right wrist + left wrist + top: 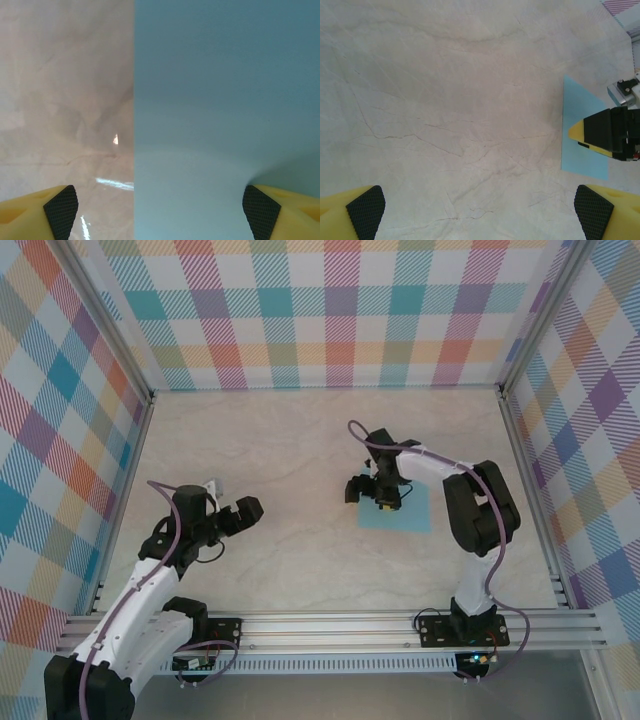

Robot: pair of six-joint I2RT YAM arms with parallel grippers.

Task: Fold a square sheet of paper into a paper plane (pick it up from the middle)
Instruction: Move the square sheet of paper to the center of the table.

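Right gripper (160, 212) is spread wide over the square sheet of paper (225, 100) toward the tabletop's (300, 440) right edge; left gripper (243, 512) is spread too.

Left arm (130, 600) and right arm (437, 465) are both showing white link shells between bulky black joint housings. A thin purple cable (178, 532) is running along each arm, looping loose at the joints. Each arm is ending in a flat black base plate (435, 626). Left end effector (480, 212) and right end effector (160, 210) are wearing wedge-shaped yellow fingers (335, 216) faced with black cross-hatched pads (61, 211).
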